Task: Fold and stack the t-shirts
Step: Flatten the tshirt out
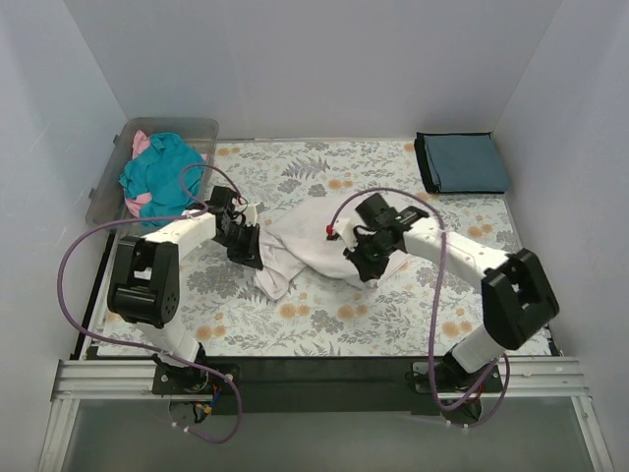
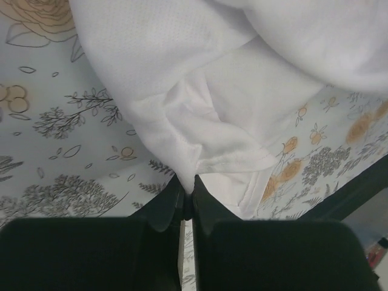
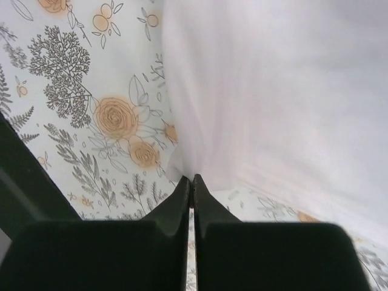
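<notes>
The white t-shirt [image 1: 307, 241] hangs bunched between my two grippers over the middle of the floral table cover [image 1: 314, 324]. My left gripper [image 1: 250, 254] is shut on its left edge; the left wrist view shows the cloth [image 2: 200, 121] pinched at the fingertips [image 2: 188, 193]. My right gripper [image 1: 360, 264] is shut on its right edge, with cloth [image 3: 273, 91] pinched at the tips [image 3: 192, 180]. A dark slate-blue t-shirt [image 1: 462, 162] lies folded at the back right. Teal [image 1: 162, 177] and pink [image 1: 141, 145] t-shirts sit in the bin.
A clear plastic bin [image 1: 201, 129] stands at the back left corner. White walls enclose the table on three sides. A black strip [image 1: 324, 369] runs along the near edge by the arm bases.
</notes>
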Available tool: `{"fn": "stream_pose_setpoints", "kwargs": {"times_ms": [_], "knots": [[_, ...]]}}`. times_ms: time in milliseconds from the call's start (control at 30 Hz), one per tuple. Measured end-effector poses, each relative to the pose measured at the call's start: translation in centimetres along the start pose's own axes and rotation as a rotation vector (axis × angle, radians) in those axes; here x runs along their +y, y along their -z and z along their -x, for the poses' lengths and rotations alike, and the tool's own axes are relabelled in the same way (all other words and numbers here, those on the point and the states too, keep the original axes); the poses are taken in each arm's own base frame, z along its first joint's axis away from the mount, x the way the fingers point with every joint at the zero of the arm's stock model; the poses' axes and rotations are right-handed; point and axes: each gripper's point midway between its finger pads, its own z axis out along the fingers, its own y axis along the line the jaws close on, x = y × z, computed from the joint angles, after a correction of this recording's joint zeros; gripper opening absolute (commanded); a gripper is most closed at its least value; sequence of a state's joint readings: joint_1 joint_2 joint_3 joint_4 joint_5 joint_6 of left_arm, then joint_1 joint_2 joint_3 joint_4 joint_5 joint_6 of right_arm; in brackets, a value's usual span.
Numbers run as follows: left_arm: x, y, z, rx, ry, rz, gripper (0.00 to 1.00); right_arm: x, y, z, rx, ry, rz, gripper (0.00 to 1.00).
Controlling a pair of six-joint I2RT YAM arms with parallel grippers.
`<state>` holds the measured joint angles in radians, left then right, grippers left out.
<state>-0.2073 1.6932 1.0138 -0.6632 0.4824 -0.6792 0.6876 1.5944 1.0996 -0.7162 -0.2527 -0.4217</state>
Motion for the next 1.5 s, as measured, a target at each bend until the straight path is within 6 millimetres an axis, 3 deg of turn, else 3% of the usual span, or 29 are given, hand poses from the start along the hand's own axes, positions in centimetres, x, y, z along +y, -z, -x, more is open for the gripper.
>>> {"fn": "stream_pose_setpoints", "kwargs": {"times_ms": [133, 267, 400, 633, 767, 900, 1033, 1067, 1133, 1167, 1233, 1333, 1367, 1467, 1500], "knots": [[0.2, 2.6, 1.5, -0.030, -0.100, 0.026, 0.00, -1.7, 5.4, 0.4, -0.153, -0.004, -0.038, 0.01], [0.0, 6.7, 2.8, -0.082, -0.221, 0.052, 0.00, -0.2, 8.9, 0.3, -0.226, 0.093, -0.053, 0.01], [0.1, 9.8, 2.8, -0.105, -0.320, 0.075, 0.00, 1.3, 9.8, -1.1, -0.210, 0.150, -0.029, 0.01], [1.3, 12.7, 0.8, -0.080, -0.436, 0.100, 0.00, 2.4, 10.2, -4.6, -0.148, 0.166, 0.004, 0.01], [1.8, 12.2, 1.2, -0.076, -0.464, 0.100, 0.00, -0.6, 8.9, -5.6, -0.097, 0.107, 0.014, 0.01], [3.5, 10.1, 1.9, -0.032, -0.494, 0.099, 0.00, -5.3, 5.9, -7.2, -0.019, -0.012, 0.067, 0.01], [4.6, 8.3, 1.9, 0.013, -0.508, 0.087, 0.03, -10.3, 4.8, -7.0, -0.025, -0.094, 0.067, 0.01], [4.8, 8.0, 1.9, 0.019, -0.507, 0.084, 0.04, -11.4, 4.8, -6.7, -0.033, -0.103, 0.055, 0.09], [4.9, 7.5, 2.2, 0.021, -0.503, 0.076, 0.08, -12.9, 5.0, -5.8, -0.052, -0.118, 0.034, 0.34], [5.0, 7.2, 2.3, 0.022, -0.495, 0.075, 0.10, -13.5, 5.3, -5.5, -0.053, -0.129, 0.021, 0.47], [5.4, 6.7, 2.7, 0.023, -0.469, 0.076, 0.13, -14.4, 5.8, -4.8, -0.062, -0.144, -0.006, 0.55], [5.9, 5.7, 3.4, 0.026, -0.423, 0.074, 0.18, -15.2, 6.8, -3.7, -0.085, -0.161, -0.037, 0.50], [6.2, 5.2, 3.6, 0.030, -0.403, 0.072, 0.20, -15.3, 7.0, -3.4, -0.094, -0.165, -0.045, 0.43], [6.6, 4.1, 3.8, 0.045, -0.356, 0.060, 0.25, -14.6, 7.7, -2.6, -0.106, -0.164, -0.060, 0.38], [6.7, 3.8, 3.9, 0.049, -0.344, 0.057, 0.31, -14.1, 7.9, -2.2, -0.107, -0.152, -0.066, 0.38]]}}
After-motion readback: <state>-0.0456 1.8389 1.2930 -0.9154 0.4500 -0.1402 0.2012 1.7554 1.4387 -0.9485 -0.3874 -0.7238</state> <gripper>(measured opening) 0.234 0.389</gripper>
